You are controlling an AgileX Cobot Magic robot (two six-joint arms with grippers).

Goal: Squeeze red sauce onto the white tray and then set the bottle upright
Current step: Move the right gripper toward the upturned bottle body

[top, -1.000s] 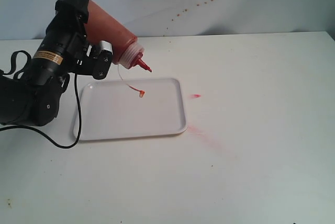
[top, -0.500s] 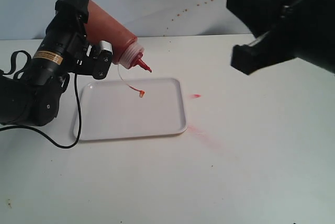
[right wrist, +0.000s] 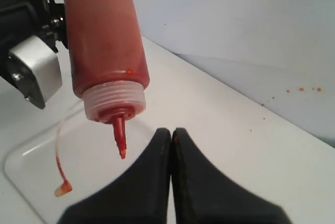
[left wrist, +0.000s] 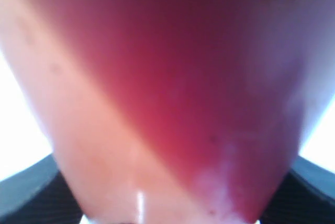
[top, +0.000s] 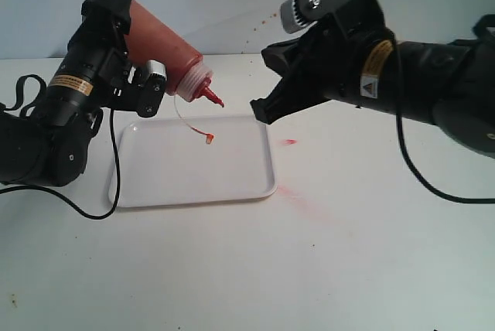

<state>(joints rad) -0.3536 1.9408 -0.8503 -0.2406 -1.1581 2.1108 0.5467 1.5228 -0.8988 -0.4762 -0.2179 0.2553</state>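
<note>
While left gripper [top: 133,46] pinches bottle [top: 168,46] over white tray [top: 193,185], right gripper [top: 257,111] pressed together, red smear [top: 291,192] beside tray.

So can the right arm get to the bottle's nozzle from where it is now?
Probably yes. The right end effector sits just beside the nozzle of the tilted bottle, with only open air above the white tray between them. It is shut, though, so it could only touch, not grip.
</note>
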